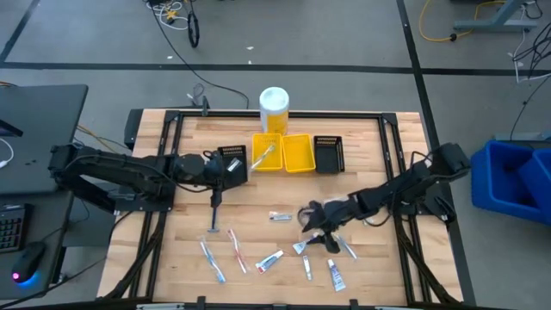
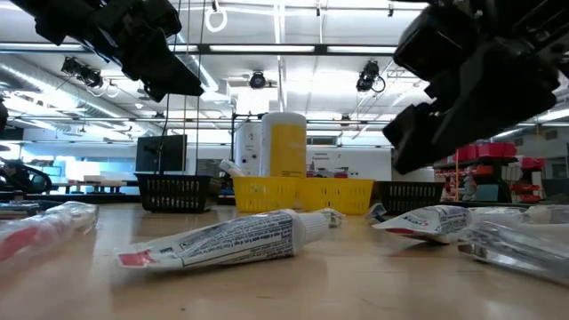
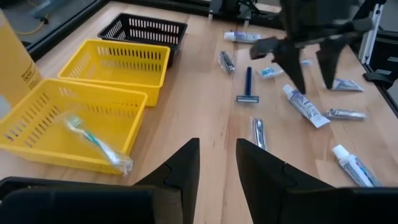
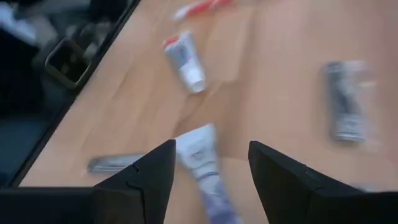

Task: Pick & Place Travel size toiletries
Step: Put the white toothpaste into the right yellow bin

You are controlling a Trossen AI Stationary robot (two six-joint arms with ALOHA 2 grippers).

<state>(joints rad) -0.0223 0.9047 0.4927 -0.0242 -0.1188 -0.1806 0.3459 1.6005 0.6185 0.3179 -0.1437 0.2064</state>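
- High view: My right hand (image 1: 312, 226) hung above the toiletries scattered on the near half of the worktop (image 1: 379, 155). My left hand (image 1: 225, 169) waited beside the yellow bin (image 1: 266, 151), which already held one toothbrush (image 1: 263, 157). A blue razor (image 1: 214, 213) lay mid-table, and further toothbrushes (image 1: 213, 262) lay nearer the front edge.
- Low view: A toothpaste tube (image 2: 227, 241) lay flat in the foreground, with bins and a tall white-and-yellow container (image 2: 284, 145) behind. Beyond the worktop, the room showed ceiling lights and shelving.
- Left wrist view: My left hand's fingers (image 3: 186, 163) stood partly apart and held nothing. A second yellow bin (image 3: 115, 66) and a black bin (image 3: 145, 31) held nothing I could see.
- Right wrist view: My right hand's fingers (image 4: 155, 171) stood well apart and empty, straddling a white tube (image 4: 200, 159) on the wood.
- Procedure, as I judged it: centre the tube between both fingers, lower until the tips almost reach the wood, then close across its narrow width. The tube is likely soft, so firm pressure could deform it.
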